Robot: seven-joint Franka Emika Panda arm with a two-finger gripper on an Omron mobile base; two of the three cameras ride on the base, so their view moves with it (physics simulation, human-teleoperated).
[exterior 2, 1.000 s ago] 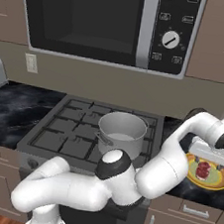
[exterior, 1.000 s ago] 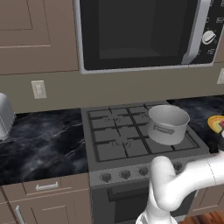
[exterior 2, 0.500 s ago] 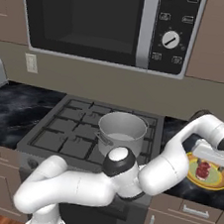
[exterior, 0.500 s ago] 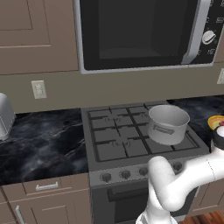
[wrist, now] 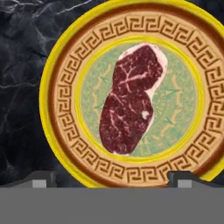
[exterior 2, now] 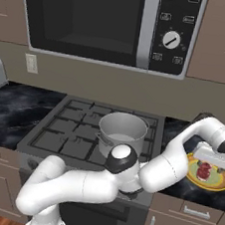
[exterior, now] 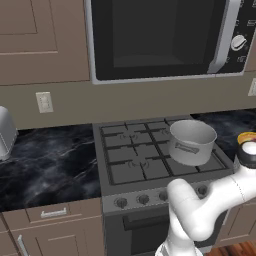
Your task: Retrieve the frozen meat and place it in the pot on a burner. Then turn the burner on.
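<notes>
The frozen meat [wrist: 131,100] is a dark red marbled steak lying on a yellow patterned dish [wrist: 59,83]. My gripper [wrist: 113,178] hangs open straight above it, one fingertip [wrist: 43,177] at each side of the dish's near rim, nothing between them. From the right base view the gripper [exterior 2: 212,161] hovers just over the meat [exterior 2: 205,170] on the dish [exterior 2: 221,185], right of the stove. The grey metal pot [exterior 2: 122,131] stands empty on the front right burner [exterior: 215,161]; it also shows as the pot [exterior: 191,141] in the left base view.
Stove knobs [exterior: 142,199] line the stove's front panel. A microwave [exterior 2: 109,21] hangs above the stove [exterior: 132,152]. Black marble counter [exterior: 47,160] runs left, with a toaster [exterior: 5,132] at its far end. The dish's edge [exterior: 247,137] sits by my arm.
The hand has sunk a little closer to the dish and the meat. The pot and the dish have not moved.
</notes>
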